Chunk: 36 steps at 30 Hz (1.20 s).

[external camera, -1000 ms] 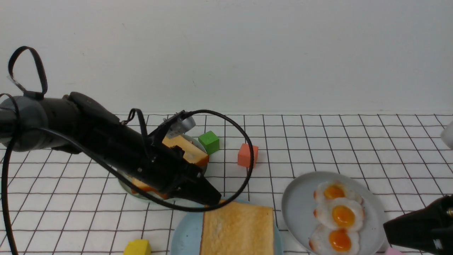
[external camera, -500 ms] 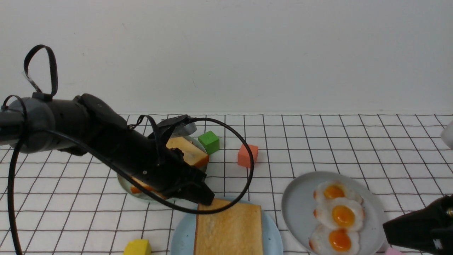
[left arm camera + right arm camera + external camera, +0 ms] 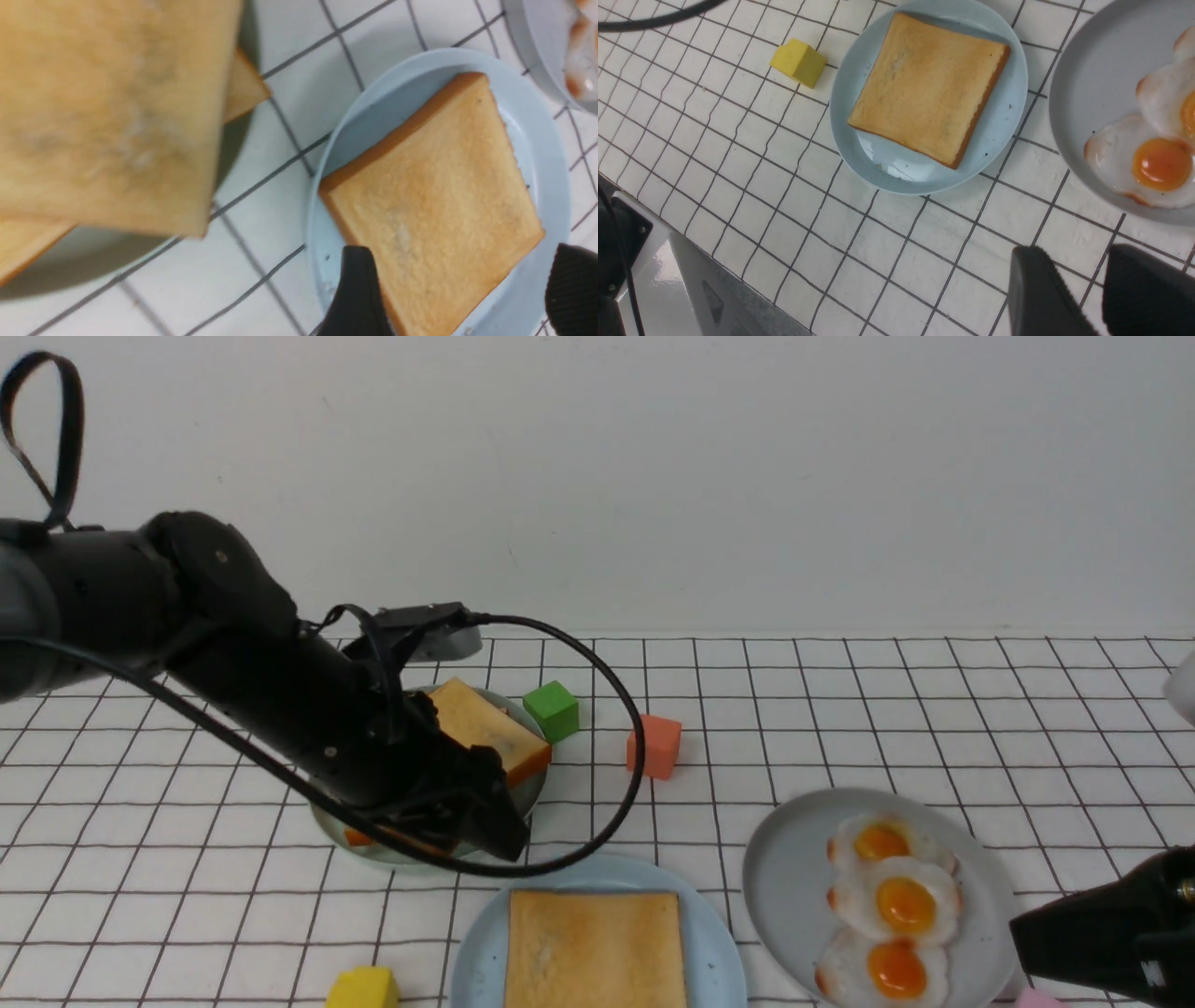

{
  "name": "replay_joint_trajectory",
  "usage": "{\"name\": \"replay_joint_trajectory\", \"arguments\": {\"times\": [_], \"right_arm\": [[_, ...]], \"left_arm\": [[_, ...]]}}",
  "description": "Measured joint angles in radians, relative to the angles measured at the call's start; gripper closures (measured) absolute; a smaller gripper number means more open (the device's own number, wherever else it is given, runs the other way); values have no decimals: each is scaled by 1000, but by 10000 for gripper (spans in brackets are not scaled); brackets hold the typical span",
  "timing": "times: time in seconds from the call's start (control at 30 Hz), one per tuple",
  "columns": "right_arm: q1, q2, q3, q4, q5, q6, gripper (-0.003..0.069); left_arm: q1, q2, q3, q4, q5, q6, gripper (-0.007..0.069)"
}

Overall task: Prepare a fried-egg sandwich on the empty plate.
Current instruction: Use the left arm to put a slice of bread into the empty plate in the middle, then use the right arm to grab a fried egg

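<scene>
on the light blue plate point(image 3: 474, 959): one toast slice point(image 3: 596, 947), laid; fried egg and top slice, i judge, outstanding; left gripper point(image 3: 460, 298), right gripper point(image 3: 1078, 289), both empty, jaws apart.

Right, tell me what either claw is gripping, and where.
Nothing is held: the left claw is open above the toast, and the right claw has only bare table between its jaws.
</scene>
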Motion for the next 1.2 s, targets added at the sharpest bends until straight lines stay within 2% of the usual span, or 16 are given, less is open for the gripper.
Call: {"name": "replay_joint_trajectory", "arguments": {"times": [0.2, 0.37, 0.5, 0.63, 0.7, 0.73, 0.77, 0.83, 1.0, 1.17, 1.2], "right_arm": [[0, 0, 0, -7, -29, 0, 418], [0, 0, 0, -11, -76, 3, 418], [0, 18, 0, -43, -93, 66, 418], [0, 68, 0, -143, -93, 196, 418], [0, 93, 0, -188, -93, 260, 418], [0, 97, 0, -198, -93, 274, 418], [0, 114, 0, -238, -93, 325, 418], [0, 132, 0, -279, -93, 382, 418], [0, 170, 0, -347, -96, 466, 418], [0, 221, -11, -364, -100, 483, 418], [0, 225, -13, -364, -101, 483, 418]], "left_arm": [[0, -147, -20, 195, 16, -214, 107], [0, -269, -20, 254, 59, -277, 142], [0, -386, -20, 288, 91, -289, 216], [0, -508, 13, 298, 83, -314, 370], [0, -566, 62, 296, 52, -312, 466], [0, -578, 84, 296, 43, -309, 486], [0, -622, 141, 296, 3, -295, 557], [0, -687, 236, 296, -72, -276, 636], [0, -808, 421, 283, -219, -211, 638], [0, -855, 507, 100, -251, -19, 638], [0, -855, 507, 82, -251, -12, 638]]}}
